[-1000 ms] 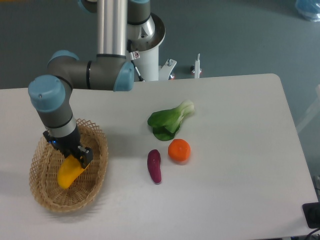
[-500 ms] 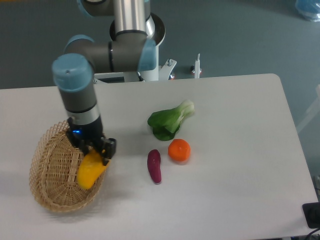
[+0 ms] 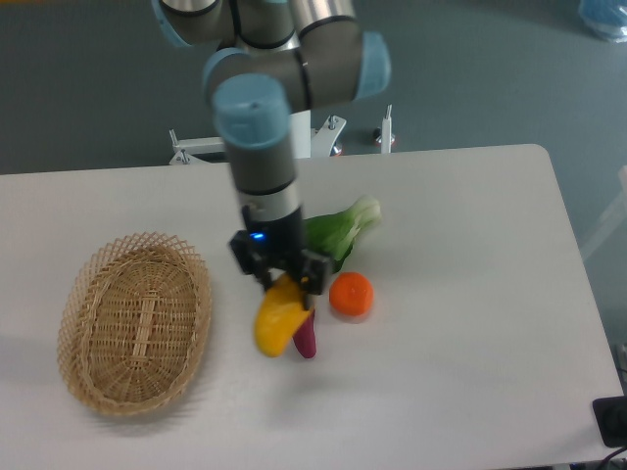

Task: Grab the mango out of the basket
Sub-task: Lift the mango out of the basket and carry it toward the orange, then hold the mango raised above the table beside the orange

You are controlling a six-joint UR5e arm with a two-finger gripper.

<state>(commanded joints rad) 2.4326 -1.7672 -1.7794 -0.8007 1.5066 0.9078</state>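
Mango (image 3: 273, 321) pinched in the end effector (image 3: 283, 282), out of the basket (image 3: 134, 323).

The end effector's fingers are clamped on the mango's upper end, and the yellow fruit hangs tilted, its lower end pointing down-left over the white bench (image 3: 470, 294). It overlaps the dark purple eggplant (image 3: 306, 338) lying just behind it (whether the two touch cannot be told). The orange (image 3: 351, 295) sits just to the right, and a bok choy (image 3: 338, 232) lies beyond the arm. The wicker basket rests well apart toward the bench's left side, holding nothing.
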